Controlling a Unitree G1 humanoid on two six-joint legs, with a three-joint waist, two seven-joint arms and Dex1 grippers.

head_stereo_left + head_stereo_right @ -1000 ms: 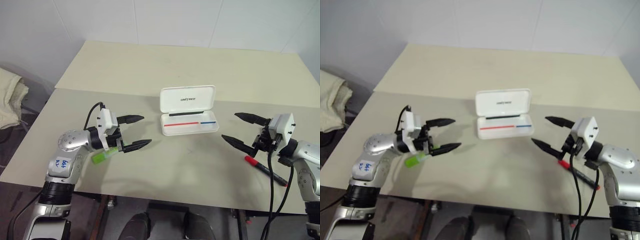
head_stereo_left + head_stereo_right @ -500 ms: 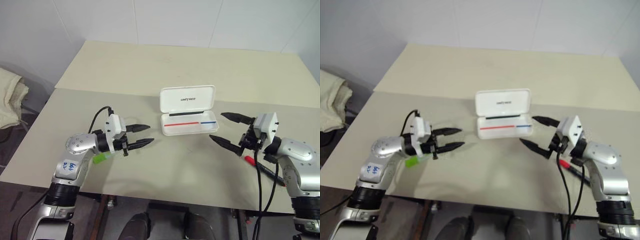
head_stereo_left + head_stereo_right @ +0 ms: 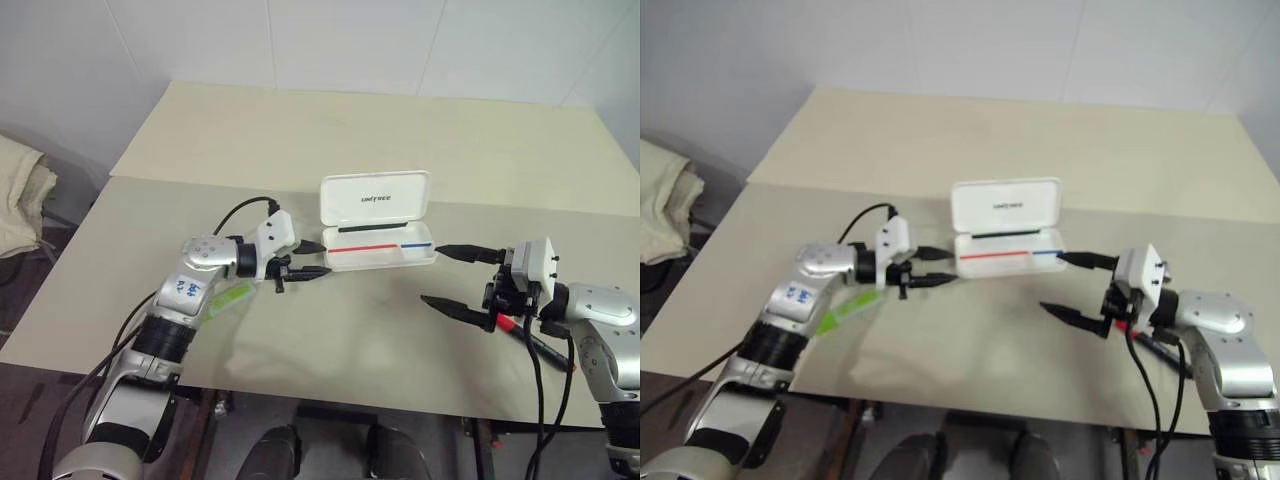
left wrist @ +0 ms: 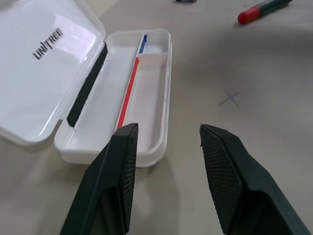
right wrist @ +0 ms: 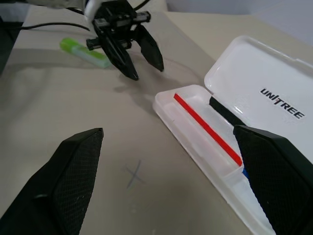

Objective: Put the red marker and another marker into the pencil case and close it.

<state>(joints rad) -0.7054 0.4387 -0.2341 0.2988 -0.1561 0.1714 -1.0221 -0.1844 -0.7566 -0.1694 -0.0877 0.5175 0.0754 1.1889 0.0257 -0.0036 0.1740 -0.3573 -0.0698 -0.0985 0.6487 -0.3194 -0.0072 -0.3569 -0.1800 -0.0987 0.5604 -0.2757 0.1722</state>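
Note:
The pencil case [image 3: 378, 200] lies open in the middle of the table, its lid up and its tray [image 4: 151, 93] showing a red-and-blue stripe. My left gripper [image 3: 313, 258] hovers just off the tray's left end, open, with nothing between its narrow-set fingers. The lime-green marker [image 3: 232, 296] lies on the table behind it, beside my left forearm. My right gripper [image 3: 433, 275] is wide open to the right of the case and holds nothing. The red marker [image 3: 506, 323] lies on the table behind that gripper, partly hidden by it.
A second table [image 3: 380, 130] adjoins the far edge. A cream cloth [image 3: 20, 195] lies off the table to the left. A small pencilled cross [image 4: 230, 99] marks the table in front of the case. Black cables hang from both wrists.
My left gripper has narrowed its fingers and swung right and forward to the case's left end, away from the green marker. The right gripper has drifted slightly left and stays wide open.

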